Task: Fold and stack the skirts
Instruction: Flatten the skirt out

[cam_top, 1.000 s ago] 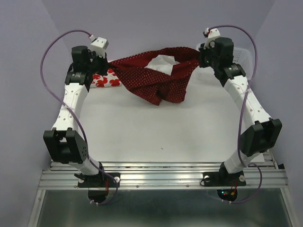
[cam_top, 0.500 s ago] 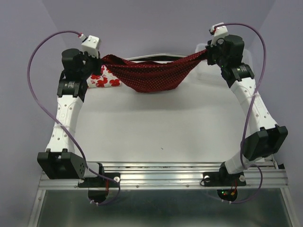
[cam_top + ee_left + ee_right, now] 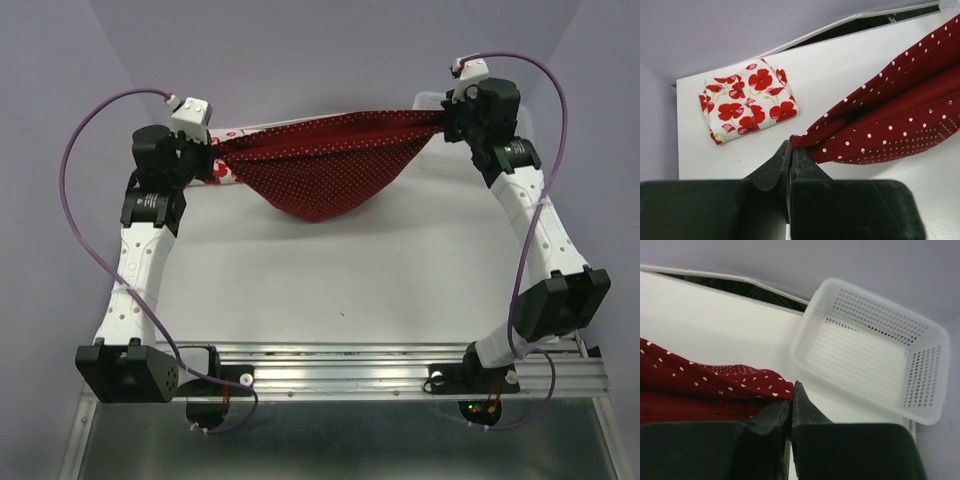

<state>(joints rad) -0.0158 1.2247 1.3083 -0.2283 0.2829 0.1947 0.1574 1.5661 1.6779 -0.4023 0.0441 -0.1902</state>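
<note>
The dark red dotted skirt (image 3: 325, 160) hangs stretched in the air between both arms, sagging in the middle above the far half of the table. My left gripper (image 3: 215, 150) is shut on its left corner (image 3: 796, 142). My right gripper (image 3: 443, 118) is shut on its right corner (image 3: 782, 387). The white skirt with red poppies (image 3: 747, 100) lies folded in a neat rectangle on the table at the far left, mostly hidden behind the left wrist in the top view (image 3: 225, 172).
A white lattice basket (image 3: 872, 347) (image 3: 428, 100) stands at the far right corner, behind the right wrist. The white table (image 3: 330, 270) ends at a metal rail near the arm bases (image 3: 340, 375).
Both grippers have moved apart and upward, pulling the dark red skirt from a crumpled bundle into a taut, hanging band. The white lining seen earlier is hidden.
</note>
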